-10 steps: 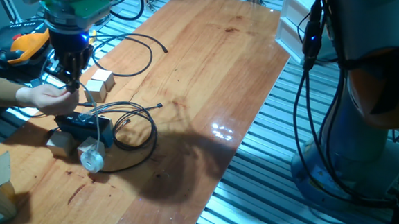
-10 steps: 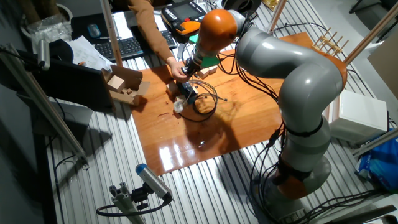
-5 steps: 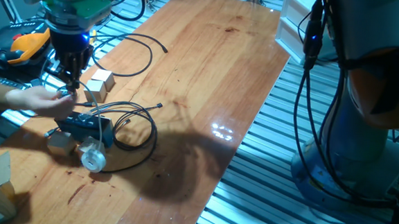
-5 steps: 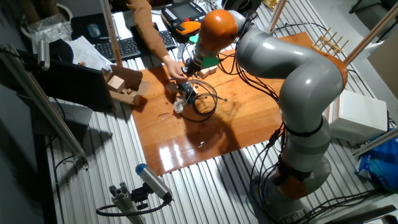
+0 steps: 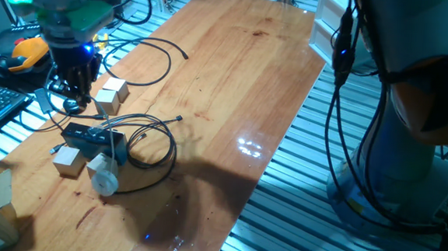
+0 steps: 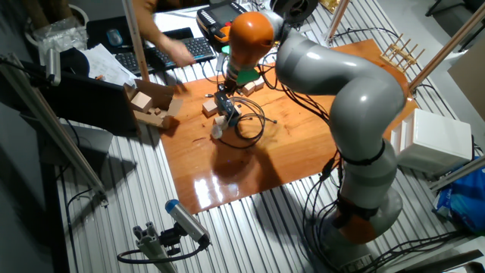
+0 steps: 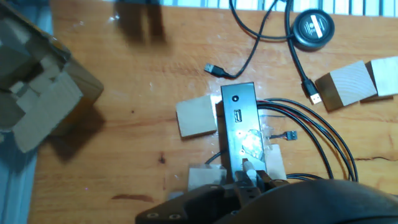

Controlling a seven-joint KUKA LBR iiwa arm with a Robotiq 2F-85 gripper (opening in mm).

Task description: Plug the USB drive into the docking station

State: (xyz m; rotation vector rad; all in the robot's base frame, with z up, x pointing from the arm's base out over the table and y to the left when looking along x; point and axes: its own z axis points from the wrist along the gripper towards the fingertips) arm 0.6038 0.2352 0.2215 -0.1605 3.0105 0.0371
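Reaching arm: the big grey and orange arm (image 6: 341, 83) bends down over the far left part of the table (image 5: 234, 79).
Person's hand: half a second ago it was right at the fingers. Now it has pulled back to the keyboard side and shows only as a blur (image 6: 170, 49).
What that means: the person seems to have given something over and let go. I think the arm now has to do the plugging alone.
Cardboard box: a brown box (image 7: 37, 93) sits at the left in the hand view, well apart from the work.
Docking station: the flat dark box (image 5: 91, 138) lies near the left edge of the table with thin black cables looping to its right. In the hand view it (image 7: 239, 124) runs straight away from the fingers, and a small port shows on its top.
Wooden cubes: one cube (image 7: 196, 116) touches the left side of the docking station. Two more (image 7: 345, 84) lie to the right.
Black puck: the small round puck (image 7: 313, 27) lies far right, on its cable.
Gripper: the gripper (image 5: 71, 101) hangs just above and beyond the docking station. In the hand view its fingers (image 7: 256, 180) sit close together, narrow.
USB drive: a tiny pale piece (image 7: 247, 167) sticks out between the fingers, right over the docking station. It is likely the drive, held tight but not yet plugged in.
Next step: it must line up with the port.
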